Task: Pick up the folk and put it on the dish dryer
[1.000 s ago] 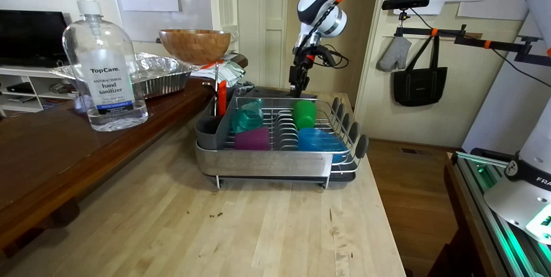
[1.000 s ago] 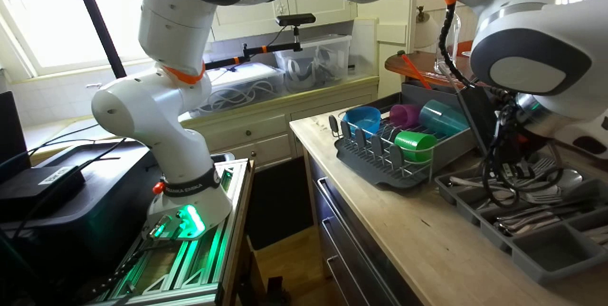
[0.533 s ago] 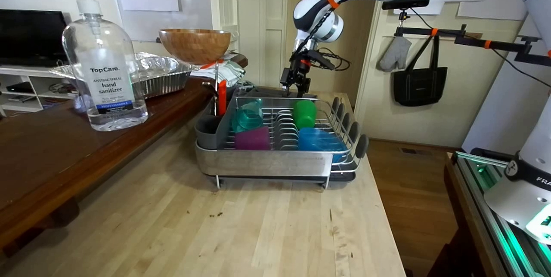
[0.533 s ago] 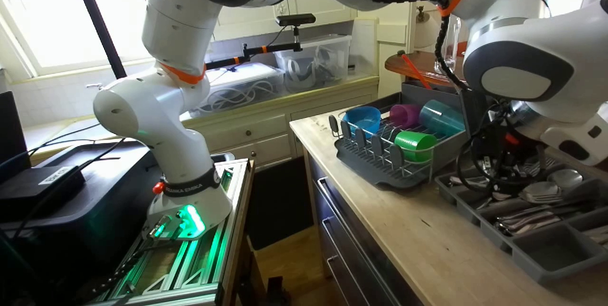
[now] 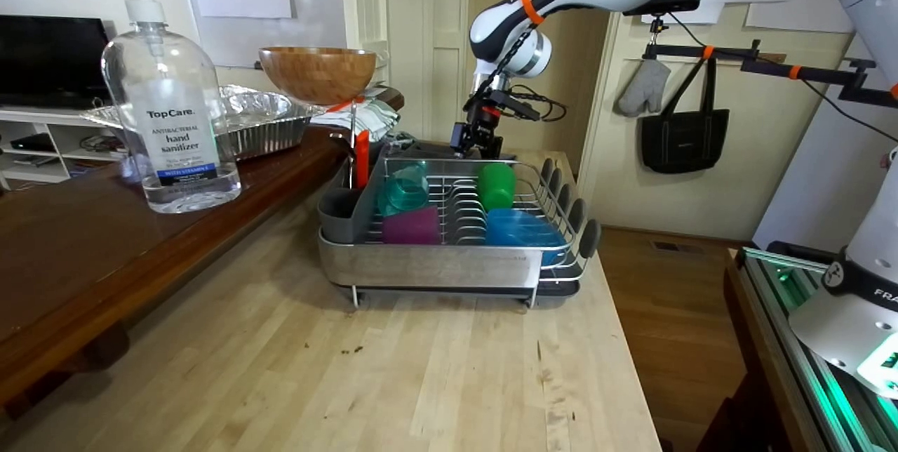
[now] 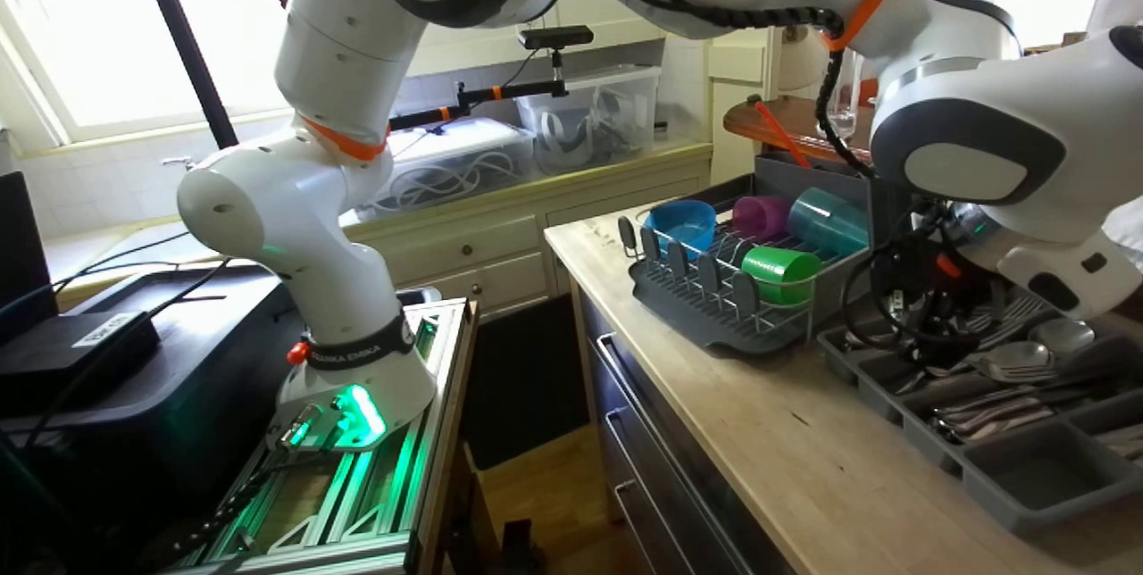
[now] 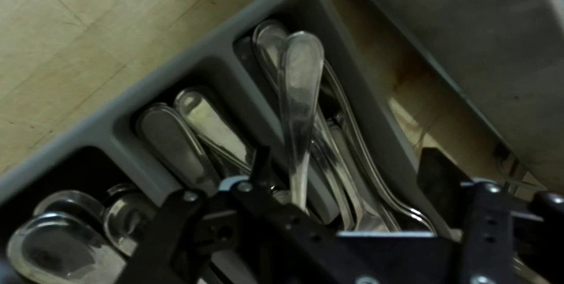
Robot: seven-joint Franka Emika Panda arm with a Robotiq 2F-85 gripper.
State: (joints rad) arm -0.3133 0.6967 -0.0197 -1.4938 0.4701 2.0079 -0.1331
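The dish dryer is a silver wire rack with a dark grey base tray, in both exterior views. It holds coloured cups and a blue bowl. My gripper is open in the wrist view, its fingers wide apart over the cutlery tray. Between and ahead of the fingers, several metal handles lie in the tray's end compartment; one handle lies on top, at a slant. Fork tines show beside my gripper in an exterior view. In the wrist view, the gripper body hides the lower ends of the handles.
A green cup lies at the rack's edge near the cutlery tray. Spoons and other handles fill neighbouring compartments. A grey wall stands close beside the tray. A pump bottle and foil tray stand on a brown table.
My gripper has moved lower over the cutlery tray and turned. In the exterior views it has shifted slightly down. The rack and cups have not moved.
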